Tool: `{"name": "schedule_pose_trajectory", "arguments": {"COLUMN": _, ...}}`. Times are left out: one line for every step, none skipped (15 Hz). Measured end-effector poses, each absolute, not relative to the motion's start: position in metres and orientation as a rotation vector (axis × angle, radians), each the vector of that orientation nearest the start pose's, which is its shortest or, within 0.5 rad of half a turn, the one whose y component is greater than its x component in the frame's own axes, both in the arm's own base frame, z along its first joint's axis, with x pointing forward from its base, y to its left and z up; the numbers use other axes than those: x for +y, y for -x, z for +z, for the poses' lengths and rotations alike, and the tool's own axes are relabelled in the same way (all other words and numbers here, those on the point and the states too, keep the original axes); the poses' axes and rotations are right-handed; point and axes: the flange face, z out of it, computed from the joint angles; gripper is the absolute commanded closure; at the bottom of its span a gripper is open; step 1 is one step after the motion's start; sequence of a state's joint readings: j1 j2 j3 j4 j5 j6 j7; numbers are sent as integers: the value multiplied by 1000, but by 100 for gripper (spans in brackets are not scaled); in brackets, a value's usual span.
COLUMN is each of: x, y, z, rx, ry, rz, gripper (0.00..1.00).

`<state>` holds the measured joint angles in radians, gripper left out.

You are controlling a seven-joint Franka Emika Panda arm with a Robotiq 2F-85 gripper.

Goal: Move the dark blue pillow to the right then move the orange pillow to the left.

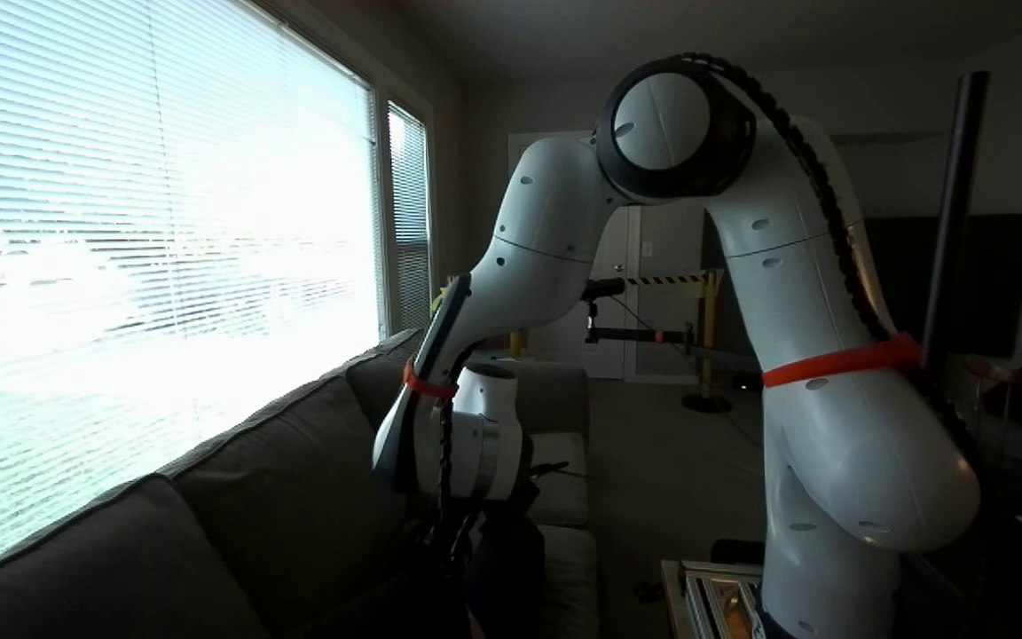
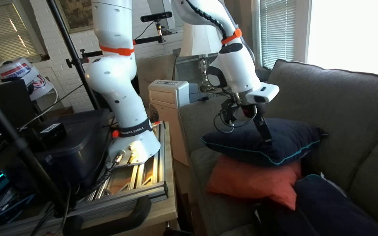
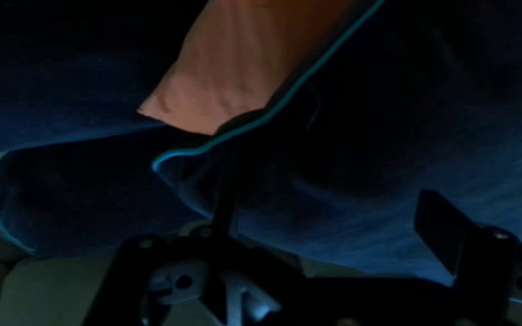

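A dark blue pillow [image 2: 294,137] with teal piping lies on top of the orange pillow [image 2: 251,180] on the sofa. My gripper [image 2: 250,132] points down over the dark blue pillow; one finger's tip is at its top surface, and I cannot tell if it touches. In the wrist view the gripper [image 3: 326,203] is open, its fingers wide apart, with the dark blue pillow [image 3: 360,149] below and between them. A corner of the orange pillow [image 3: 229,77] sticks out past the piping. In an exterior view the gripper and the near-black pillow [image 1: 507,568] are hard to make out.
Another dark blue pillow [image 2: 330,203] lies beside the orange one; it also shows in the wrist view [image 3: 75,194]. The grey sofa back [image 2: 340,108] rises behind the pillows. A lamp [image 2: 200,39] and a white appliance [image 2: 164,105] stand past the sofa's end.
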<state>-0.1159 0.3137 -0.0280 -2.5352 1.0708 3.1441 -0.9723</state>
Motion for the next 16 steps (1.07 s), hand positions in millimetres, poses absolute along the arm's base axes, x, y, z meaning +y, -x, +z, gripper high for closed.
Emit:
{"name": "schedule_pose_trajectory", "arguments": {"x": -148, "y": -419, "z": 175, "rx": 446, "ry": 3124, "rz": -481, "gripper": 0}}
{"name": "schedule_pose_trajectory", "arguments": {"x": -155, "y": -416, "z": 173, "rx": 519, "ry": 3144, "rz": -492, "gripper": 0}}
{"name": "schedule_pose_trajectory", "arguments": {"x": -161, "y": -413, "z": 170, "rx": 589, "ry": 3162, "rz": -500, "gripper": 0}}
{"name": "schedule_pose_trajectory", "arguments": {"x": -166, "y": -409, "z": 166, "rx": 662, "ry": 3176, "rz": -503, "gripper": 0}}
{"name": "schedule_pose_trajectory", "arguments": {"x": -171, "y": -407, "z": 162, "rx": 739, "ry": 3181, "rz": -506, "gripper": 0}}
{"name": "schedule_pose_trajectory", "arguments": {"x": -173, "y": -406, "z": 158, "rx": 819, "ry": 3174, "rz": -509, "gripper": 0}}
{"name": "schedule_pose_trajectory", "arguments": {"x": -176, "y": -405, "z": 154, "rx": 899, "ry": 3160, "rz": -507, "gripper": 0}}
{"name": "schedule_pose_trajectory", "arguments": {"x": -177, "y": -405, "z": 152, "rx": 959, "ry": 3146, "rz": -510, "gripper": 0}}
{"name": "schedule_pose_trajectory", "arguments": {"x": -177, "y": -407, "z": 151, "rx": 1008, "ry": 3127, "rz": -516, "gripper": 0}}
{"name": "schedule_pose_trajectory", "arguments": {"x": -177, "y": -411, "z": 151, "rx": 1049, "ry": 3106, "rz": -530, "gripper": 0}}
{"name": "schedule_pose_trajectory", "arguments": {"x": -177, "y": -417, "z": 152, "rx": 1085, "ry": 3081, "rz": -549, "gripper": 0}}
{"name": "schedule_pose_trajectory", "arguments": {"x": -175, "y": -422, "z": 154, "rx": 1107, "ry": 3060, "rz": -564, "gripper": 0}}
{"name": "schedule_pose_trajectory", "arguments": {"x": -173, "y": -429, "z": 156, "rx": 1100, "ry": 3045, "rz": -574, "gripper": 0}}
{"name": "schedule_pose_trajectory", "arguments": {"x": -170, "y": -436, "z": 158, "rx": 1089, "ry": 3025, "rz": -581, "gripper": 0}}
{"name": "schedule_pose_trajectory", "arguments": {"x": -168, "y": -443, "z": 159, "rx": 1083, "ry": 3008, "rz": -586, "gripper": 0}}
{"name": "schedule_pose_trajectory", "arguments": {"x": -167, "y": -448, "z": 161, "rx": 1084, "ry": 2993, "rz": -591, "gripper": 0}}
